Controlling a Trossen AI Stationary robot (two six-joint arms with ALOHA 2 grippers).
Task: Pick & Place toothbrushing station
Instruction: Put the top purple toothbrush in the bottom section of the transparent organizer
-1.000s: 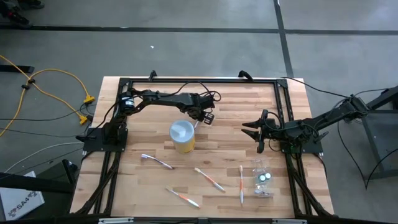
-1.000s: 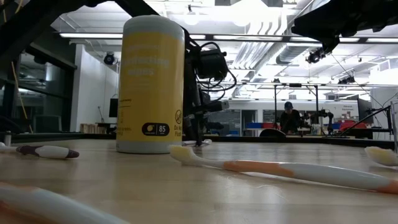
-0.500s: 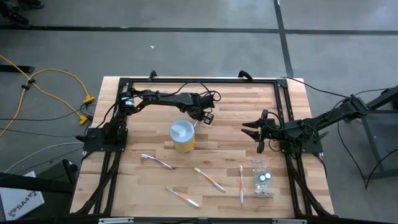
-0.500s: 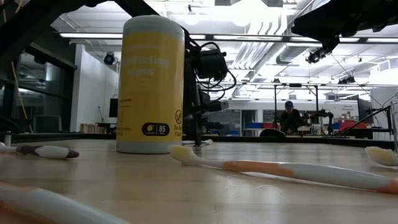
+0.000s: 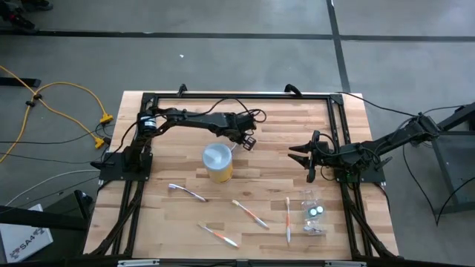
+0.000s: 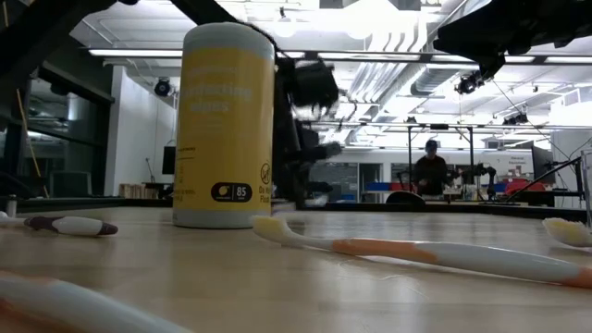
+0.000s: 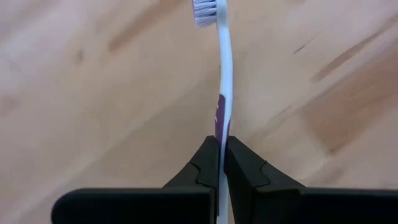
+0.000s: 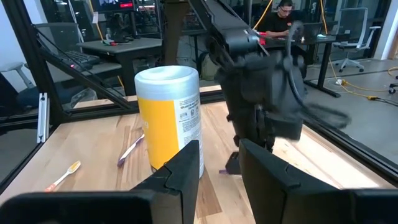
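Note:
My left gripper hangs over the table's far middle, just behind a yellow canister with a white lid. It is shut on a white toothbrush with a purple grip. My right gripper waits open at the right, pointing level toward the canister. A white and purple toothbrush and three orange-handled ones lie flat on the near half of the table. A clear plastic holder lies at the near right, with two teal caps showing in it. My left gripper pinches the toothbrush's handle near its purple grip between the two fingers. The fingers slant down from the far left. The brush runs on past the fingertips, its bristle head farthest from them. I cannot tell whether the head touches the table.
The tall yellow canister stands upright close in front of my left gripper. Black frame rails run along the table's edges. Bare wood lies between the two grippers. People sit at desks in the room behind.
My left gripper has gone up a little behind the canister and has tipped. The toothbrush end that lay on the table below it has come up with it. My right arm has kept still.

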